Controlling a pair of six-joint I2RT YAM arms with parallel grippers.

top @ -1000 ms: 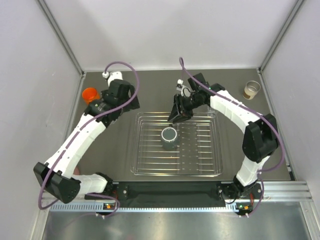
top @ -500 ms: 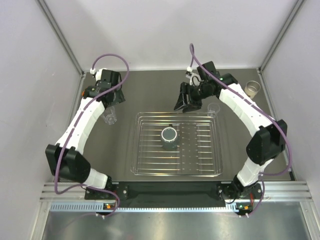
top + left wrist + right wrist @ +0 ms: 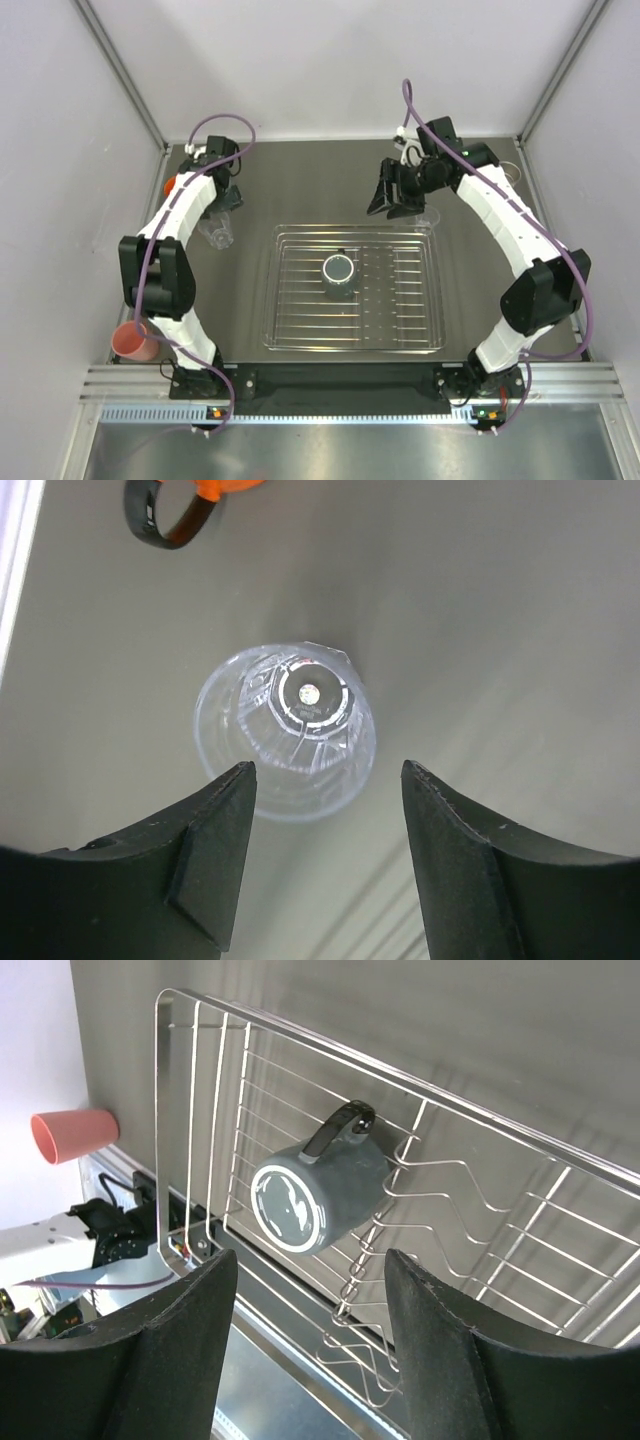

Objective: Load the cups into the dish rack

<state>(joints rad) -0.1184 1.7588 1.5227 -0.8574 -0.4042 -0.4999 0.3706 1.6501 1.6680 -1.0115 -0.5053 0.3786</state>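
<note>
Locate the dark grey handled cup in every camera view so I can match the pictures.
Top external: the dark grey handled cup sits left of centre inside the silver wire dish rack.
Left wrist: not in it.
Right wrist: near the middle of the picture, lying against the rack's bars.
Shared landmark: the dish rack, seen in the top and right wrist views.

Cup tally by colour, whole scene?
orange cup: 1
dark grey cup: 1, in the rack
pink cup: 1
clear cups: 2
cream cup: 1, mostly behind the right arm
Total: 6 cups
</note>
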